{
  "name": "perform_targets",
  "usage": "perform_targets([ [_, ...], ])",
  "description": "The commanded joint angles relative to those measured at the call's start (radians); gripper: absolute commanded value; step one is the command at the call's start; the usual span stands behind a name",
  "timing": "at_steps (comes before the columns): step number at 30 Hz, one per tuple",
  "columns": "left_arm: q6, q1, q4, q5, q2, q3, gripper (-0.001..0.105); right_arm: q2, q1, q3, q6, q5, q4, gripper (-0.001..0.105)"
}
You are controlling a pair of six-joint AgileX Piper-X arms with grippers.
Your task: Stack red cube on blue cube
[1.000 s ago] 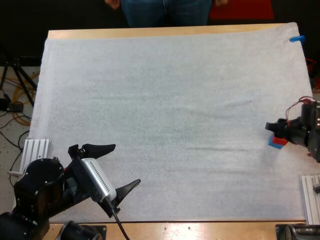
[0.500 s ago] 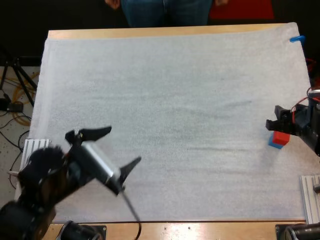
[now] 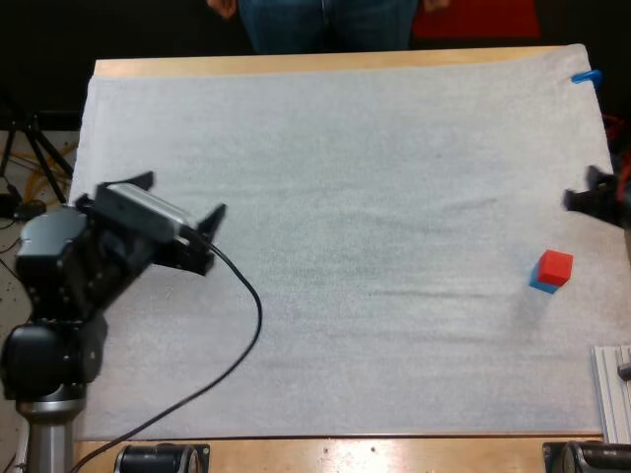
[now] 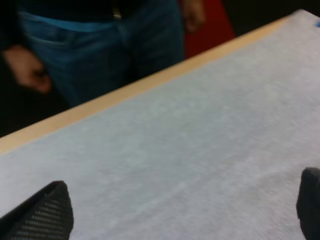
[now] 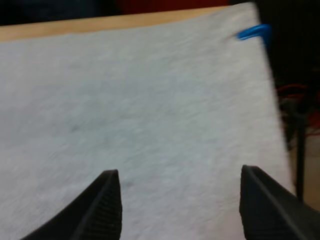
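The red cube point(image 3: 556, 265) sits on top of the blue cube point(image 3: 538, 285) on the white mat point(image 3: 345, 197), near its right side; just a sliver of blue shows beneath the red. My right gripper point(image 3: 584, 189) is at the mat's right edge, farther back than the stack and apart from it. Its fingers point(image 5: 102, 205) stand wide apart over bare mat, so my right gripper point(image 5: 182, 210) is open. My left gripper point(image 3: 183, 195) is raised over the mat's left side, far from the cubes. In its wrist view my left gripper point(image 4: 180, 215) is open with nothing between its fingers point(image 4: 45, 212).
A person point(image 3: 325, 20) in jeans stands just beyond the table's far edge point(image 4: 125, 90), hands hanging down point(image 4: 30, 75). Metal rails point(image 3: 611, 389) lie at the table's front right corner.
My right gripper has let go of the red cube, left it on the blue cube and drawn back toward the right edge. My left arm has lifted and swung back and to the left.
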Motion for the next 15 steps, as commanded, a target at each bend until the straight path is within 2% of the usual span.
perform_targets([
  [1, -0.01, 0.018, -0.018, 0.016, -0.015, -0.022, 0.087, -0.01, -0.023, -0.014, -0.017, -0.009, 0.002, 0.051],
  [8, -0.01, 0.033, 0.027, 0.014, -0.055, -0.064, 0.087, -0.088, -0.076, -0.015, -0.017, -0.018, 0.046, 0.051],
  [15, -0.01, 0.033, 0.049, 0.014, -0.198, -0.063, 0.087, -0.226, -0.073, -0.015, -0.014, -0.018, 0.131, 0.051],
])
